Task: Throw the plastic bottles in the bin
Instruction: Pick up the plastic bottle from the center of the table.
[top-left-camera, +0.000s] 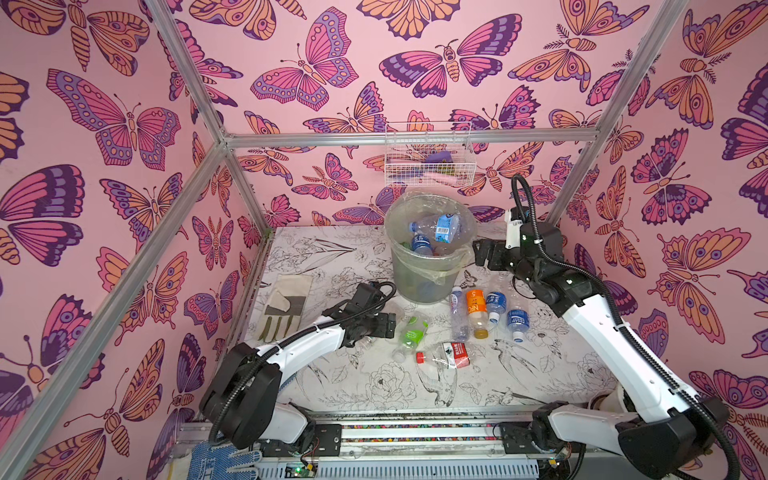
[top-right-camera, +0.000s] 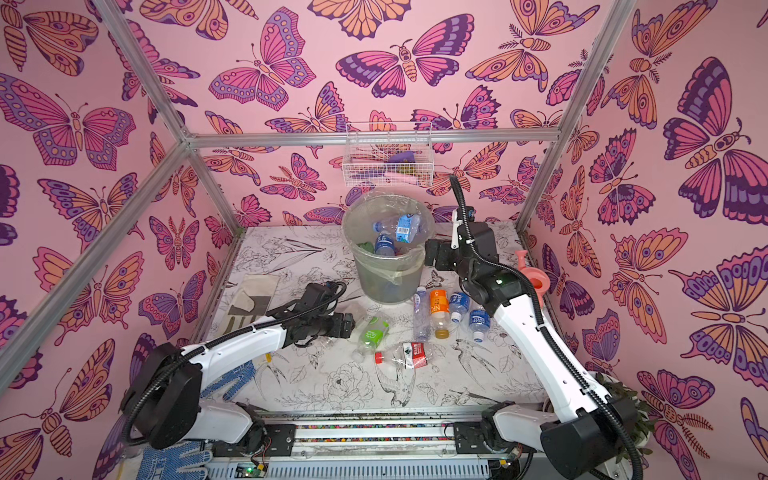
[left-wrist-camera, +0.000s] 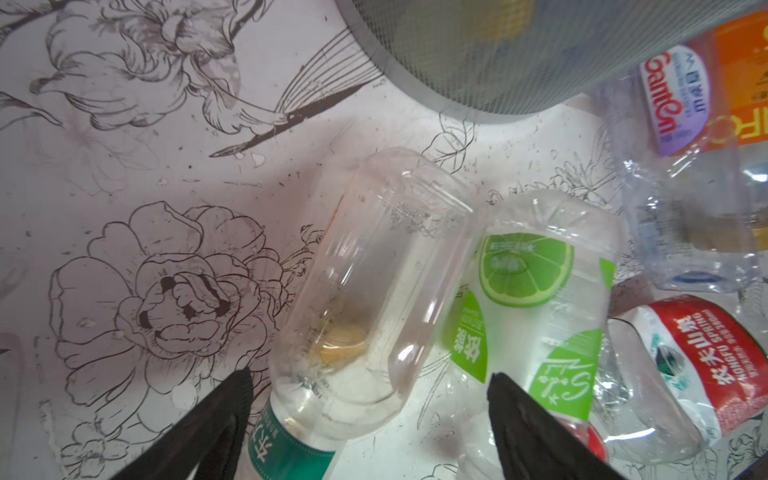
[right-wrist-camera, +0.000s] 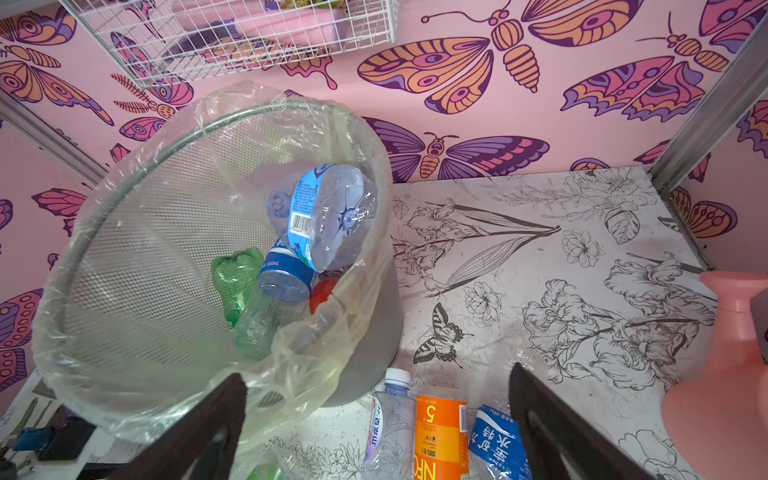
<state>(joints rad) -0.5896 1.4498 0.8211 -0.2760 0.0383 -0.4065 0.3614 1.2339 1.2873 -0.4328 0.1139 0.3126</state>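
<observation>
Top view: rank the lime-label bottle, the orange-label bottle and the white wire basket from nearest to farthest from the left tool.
1. Lime-label bottle, lying right beside the left tool.
2. Orange-label bottle, lying by the base of the bin.
3. White wire basket, hanging high behind the bin.

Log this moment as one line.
left gripper: open, straddling clear bottle | right gripper: open, empty, beside bin | loose bottles on table
</observation>
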